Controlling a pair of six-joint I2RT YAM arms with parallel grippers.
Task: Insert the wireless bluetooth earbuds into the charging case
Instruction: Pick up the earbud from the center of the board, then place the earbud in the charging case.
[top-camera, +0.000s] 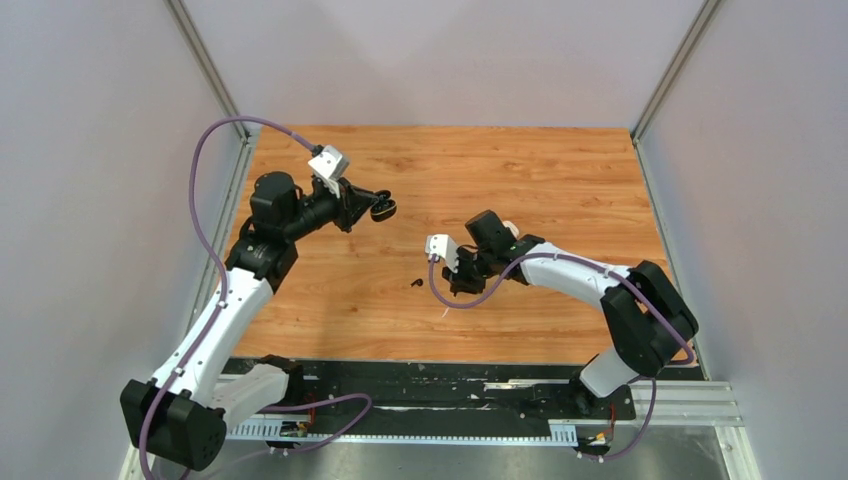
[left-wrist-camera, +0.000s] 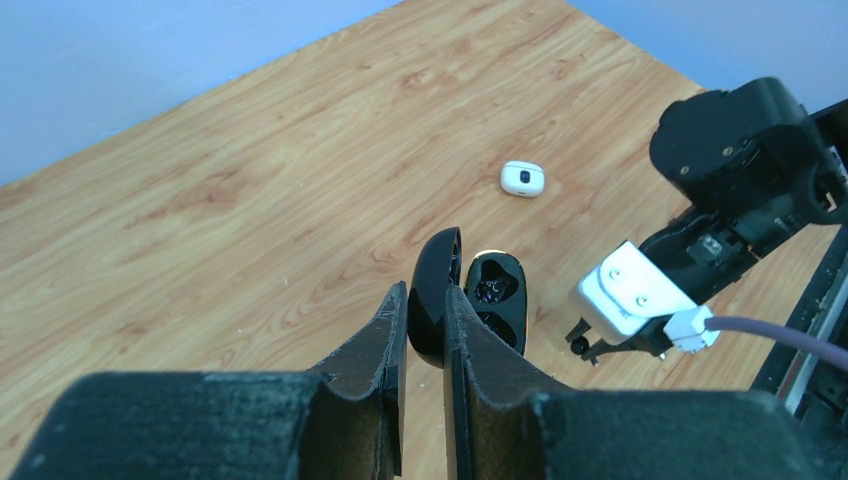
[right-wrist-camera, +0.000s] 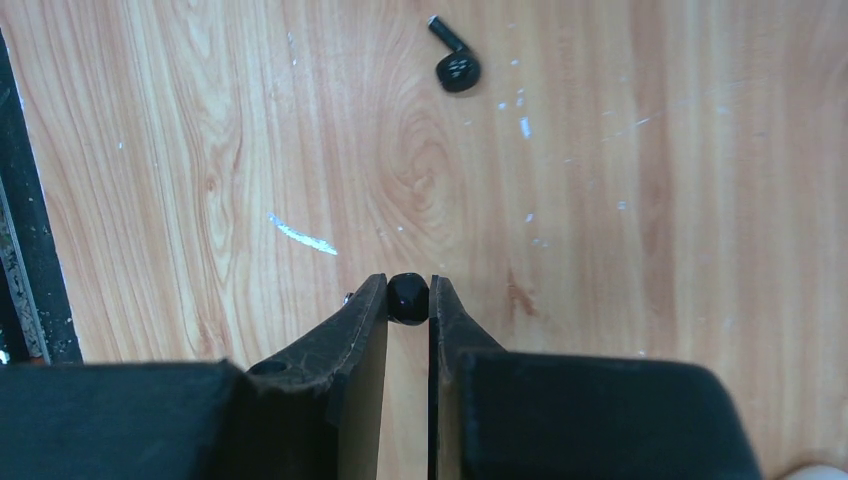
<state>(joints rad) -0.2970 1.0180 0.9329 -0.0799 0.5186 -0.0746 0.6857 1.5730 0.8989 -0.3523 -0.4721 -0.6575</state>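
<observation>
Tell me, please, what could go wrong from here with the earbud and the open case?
1. The right gripper pinches a black earbud only at its very tips, so it may slip or twist out.
2. The left gripper holds the open black case by its lid alone; pressing an earbud in might swing it.

Left arm (top-camera: 215, 330) is stretched forward and bent inward at the wrist, with the left gripper (left-wrist-camera: 425, 300) clamped tight on the open lid of the black charging case (left-wrist-camera: 432, 262). Right arm (top-camera: 575, 272) is folded across toward the middle, and the right gripper (right-wrist-camera: 408, 285) is pointed down, a black earbud (right-wrist-camera: 407, 300) pinched between its tips.
</observation>
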